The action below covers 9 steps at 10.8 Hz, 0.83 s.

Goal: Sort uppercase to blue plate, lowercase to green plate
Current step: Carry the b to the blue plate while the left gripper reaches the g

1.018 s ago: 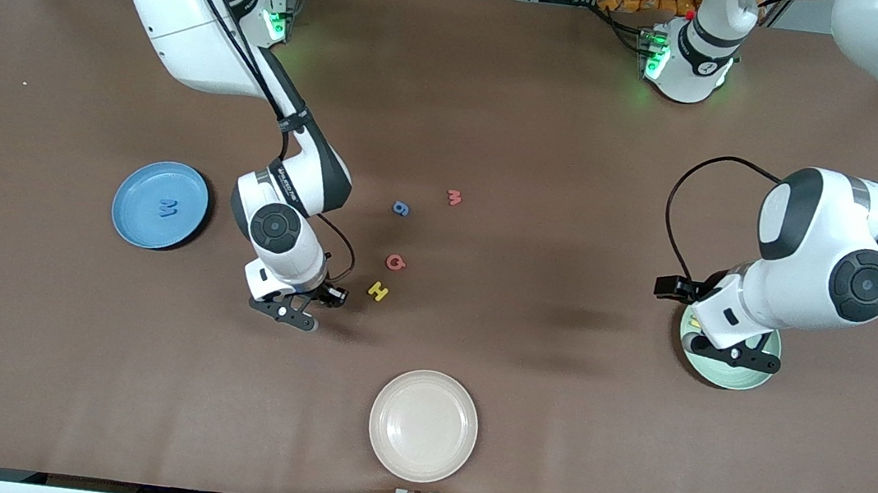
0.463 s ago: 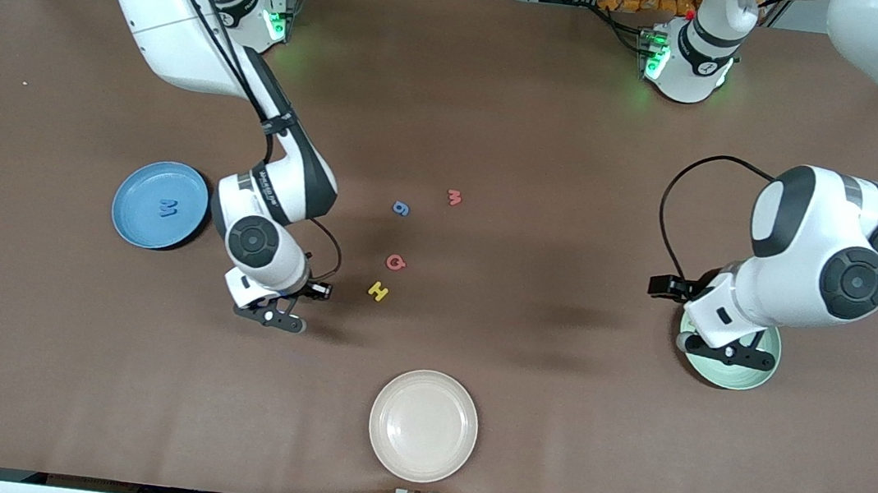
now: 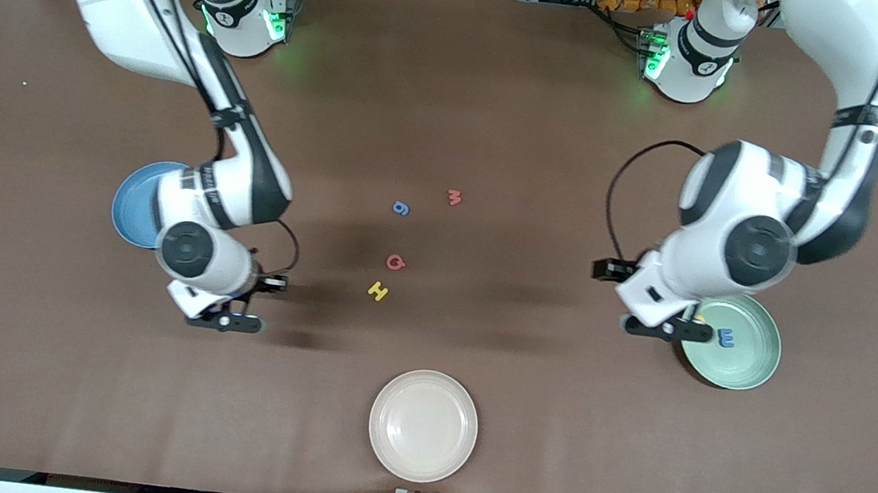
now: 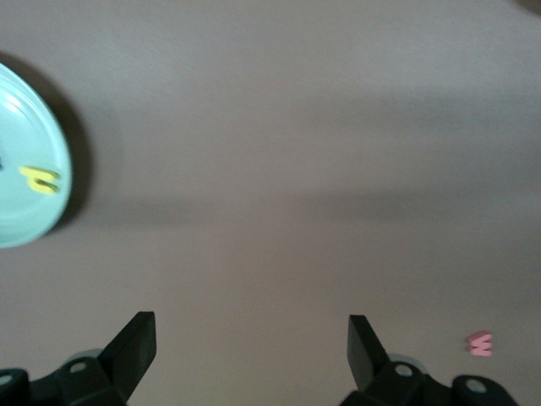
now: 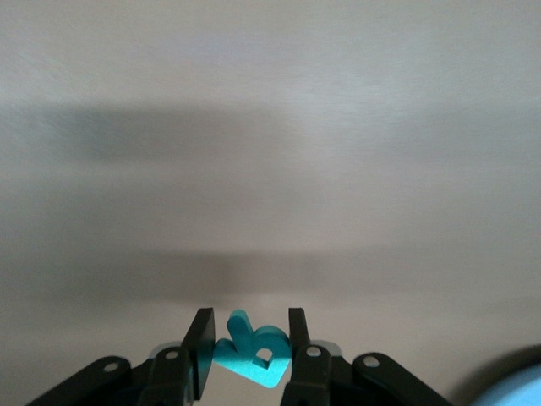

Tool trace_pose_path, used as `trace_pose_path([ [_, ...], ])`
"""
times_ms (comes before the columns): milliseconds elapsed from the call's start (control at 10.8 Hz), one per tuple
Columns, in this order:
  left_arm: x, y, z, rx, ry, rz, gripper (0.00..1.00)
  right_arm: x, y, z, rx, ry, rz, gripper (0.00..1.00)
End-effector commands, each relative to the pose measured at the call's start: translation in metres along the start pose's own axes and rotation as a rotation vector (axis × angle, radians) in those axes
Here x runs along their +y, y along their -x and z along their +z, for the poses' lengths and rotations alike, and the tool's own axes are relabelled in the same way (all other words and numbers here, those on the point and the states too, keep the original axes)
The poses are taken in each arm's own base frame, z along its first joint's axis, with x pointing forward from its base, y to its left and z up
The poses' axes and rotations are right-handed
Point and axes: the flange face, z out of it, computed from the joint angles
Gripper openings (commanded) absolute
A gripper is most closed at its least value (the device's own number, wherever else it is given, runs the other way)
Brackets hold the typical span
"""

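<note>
Your right hand [image 5: 247, 348] pinches the teal R [image 5: 251, 353] over the worktop [image 3: 505, 105] beside the blue plate [image 3: 131, 203]. Your left hand [image 4: 252, 347] hangs wide open, empty, beside the green plate [image 3: 748, 360].

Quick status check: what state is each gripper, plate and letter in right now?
right gripper: shut on teal R, beside blue plate
left gripper: open, empty, over bare table
green plate: holds blue m, yellow letter
beige plate: empty
g, w, Q, H: loose on table
</note>
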Motion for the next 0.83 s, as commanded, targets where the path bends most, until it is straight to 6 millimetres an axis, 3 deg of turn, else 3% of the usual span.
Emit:
trace_pose_path([
  [0,0.049,0.026,0.008,-0.002,-0.032,-0.055,1.00,0.028,0.016,0.001,-0.091,0.019,-0.122,0.24],
  [278,0.131,0.072,0.027,0.002,-0.047,-0.263,1.00,0.099,0.030,0.022,-0.160,0.025,-0.259,0.25],
  [463,0.175,0.098,0.042,-0.022,-0.006,-0.346,1.00,0.143,0.044,0.020,-0.176,0.010,-0.330,0.26],
  [740,0.231,0.124,0.084,-0.010,0.031,-0.506,1.00,0.178,0.063,0.028,-0.233,0.069,-0.408,0.26],
])
